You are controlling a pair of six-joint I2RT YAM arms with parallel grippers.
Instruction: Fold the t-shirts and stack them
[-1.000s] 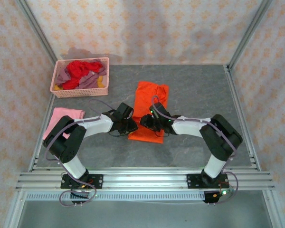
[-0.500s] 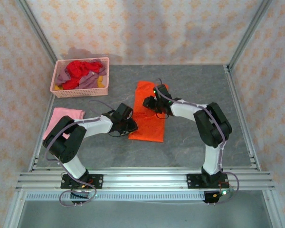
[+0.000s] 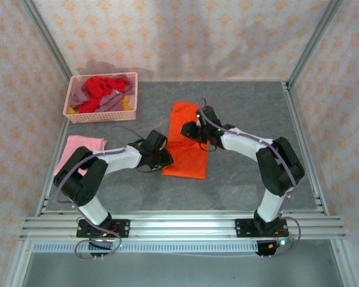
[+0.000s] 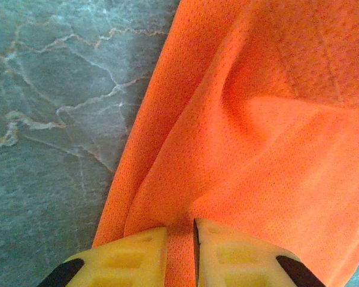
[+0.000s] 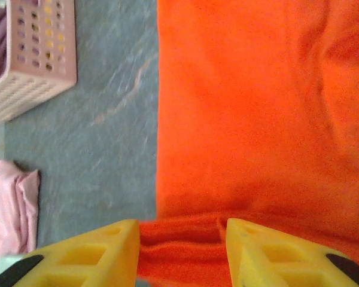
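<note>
Here the left gripper, nearly closed, pinches the mid-table orange t-shirt at 7 o'clock; the right gripper, half-spread, hovers empty above it. Pulling may skew it.

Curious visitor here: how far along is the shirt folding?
Done: a pink shirt lies folded on the left. In hand: the orange shirt, its edge pinched by the left gripper, the right gripper empty above it. To do: the shirts in the basket.
</note>
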